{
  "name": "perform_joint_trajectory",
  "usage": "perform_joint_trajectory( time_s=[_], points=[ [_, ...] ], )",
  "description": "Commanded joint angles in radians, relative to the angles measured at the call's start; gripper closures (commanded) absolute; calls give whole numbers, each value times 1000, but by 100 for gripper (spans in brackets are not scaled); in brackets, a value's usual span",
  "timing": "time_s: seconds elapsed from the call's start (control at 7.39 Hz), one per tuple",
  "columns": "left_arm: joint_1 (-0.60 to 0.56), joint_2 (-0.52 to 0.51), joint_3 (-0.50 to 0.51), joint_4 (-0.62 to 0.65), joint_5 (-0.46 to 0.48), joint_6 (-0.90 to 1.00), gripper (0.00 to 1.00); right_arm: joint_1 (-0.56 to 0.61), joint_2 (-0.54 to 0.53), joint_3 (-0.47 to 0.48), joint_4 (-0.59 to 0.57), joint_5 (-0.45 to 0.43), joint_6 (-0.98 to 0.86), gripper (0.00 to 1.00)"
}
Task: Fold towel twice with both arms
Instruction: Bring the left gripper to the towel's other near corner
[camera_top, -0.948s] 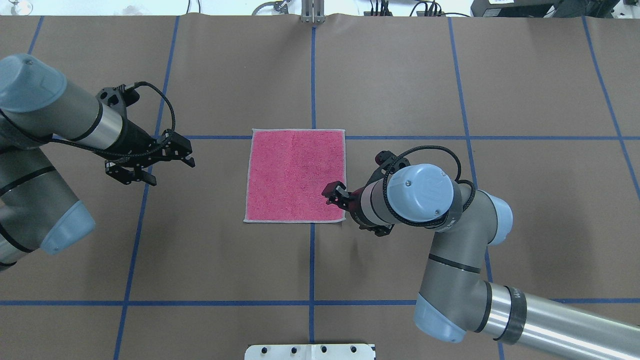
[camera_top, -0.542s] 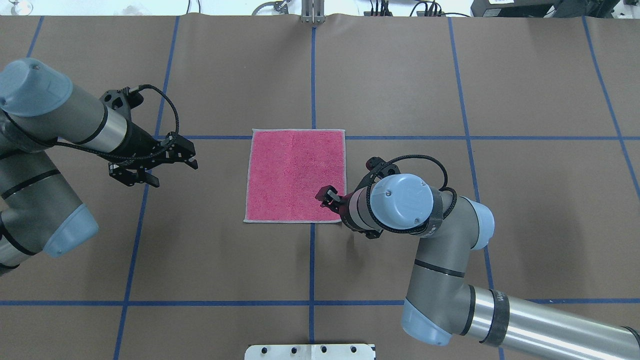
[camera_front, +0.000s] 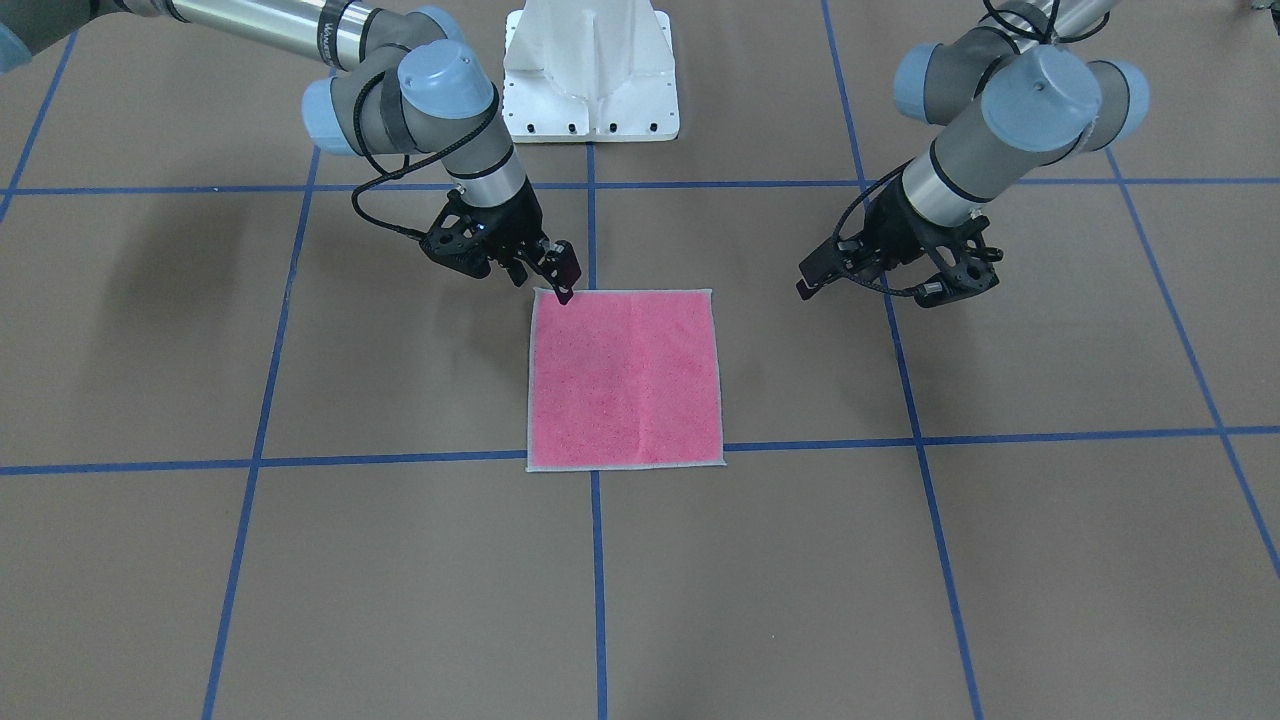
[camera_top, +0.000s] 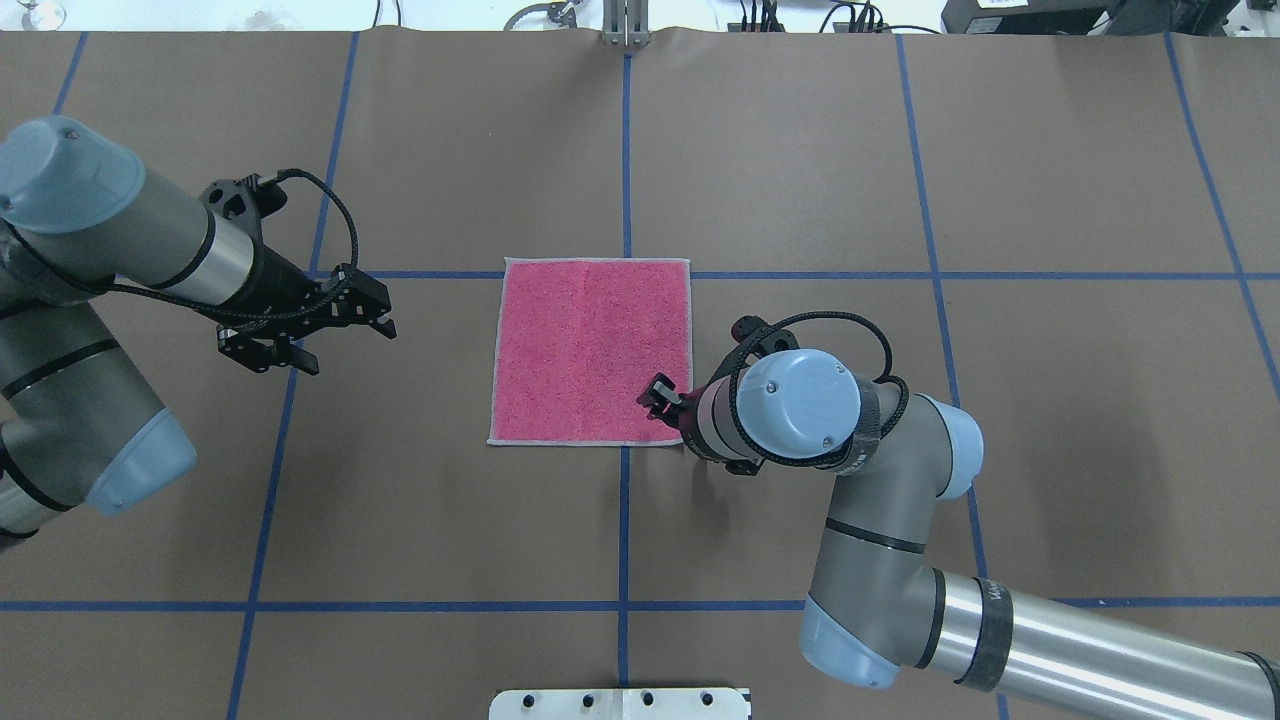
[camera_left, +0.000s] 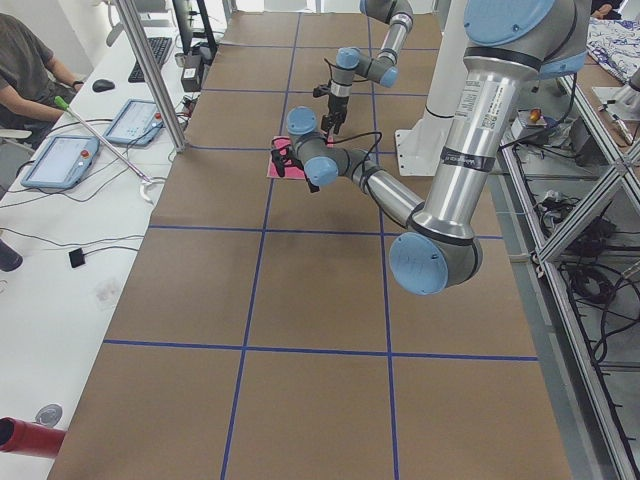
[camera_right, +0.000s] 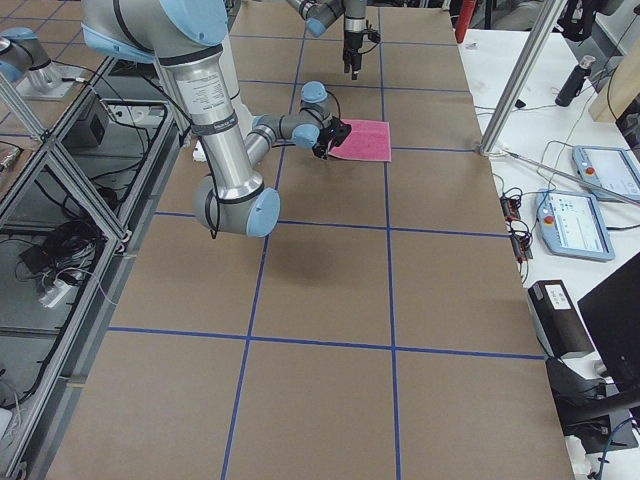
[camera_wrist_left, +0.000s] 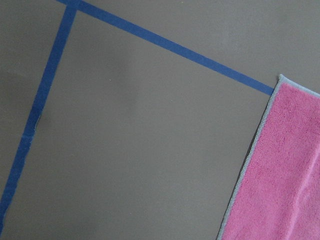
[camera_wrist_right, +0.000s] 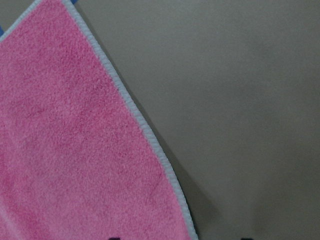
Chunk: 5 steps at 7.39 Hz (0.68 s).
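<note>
No fold done yet; I'm only lining up the first corner grab.
Towel (camera_top: 590, 350) lies flat, pink side up, in the middle of the table (camera_top: 800, 150); both folds are left. My right gripper (camera_top: 658, 398) is low over its near right corner, jaws still wide open around it, nothing pinched as far as I can see. Left gripper (camera_top: 345, 340) hangs well off the towel's left edge, spread wide, empty.

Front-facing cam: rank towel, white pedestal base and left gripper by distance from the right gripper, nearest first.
1. towel: the right gripper is at its corner nearest the robot, on the view's left.
2. white pedestal base: top centre of the view, up past the gripper.
3. left gripper: beyond the towel's other side, on the view's right.
</note>
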<state>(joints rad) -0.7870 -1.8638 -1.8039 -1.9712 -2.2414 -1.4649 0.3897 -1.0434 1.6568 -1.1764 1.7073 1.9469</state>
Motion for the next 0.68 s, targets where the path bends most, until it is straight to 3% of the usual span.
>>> perform_joint_trajectory(
  time_s=[0.0, 0.41, 0.54],
  points=[
    [0, 0, 0, 0, -1, 0, 0, 0, 0, 0, 1, 0, 24, 53],
    [0, -3, -2, 0, -1, -43, 0, 0, 0, 4, 1, 0, 35, 93],
    [0, -3, 0, 0, -1, -43, 0, 0, -1, 6, 1, 0, 37, 100]
  ],
)
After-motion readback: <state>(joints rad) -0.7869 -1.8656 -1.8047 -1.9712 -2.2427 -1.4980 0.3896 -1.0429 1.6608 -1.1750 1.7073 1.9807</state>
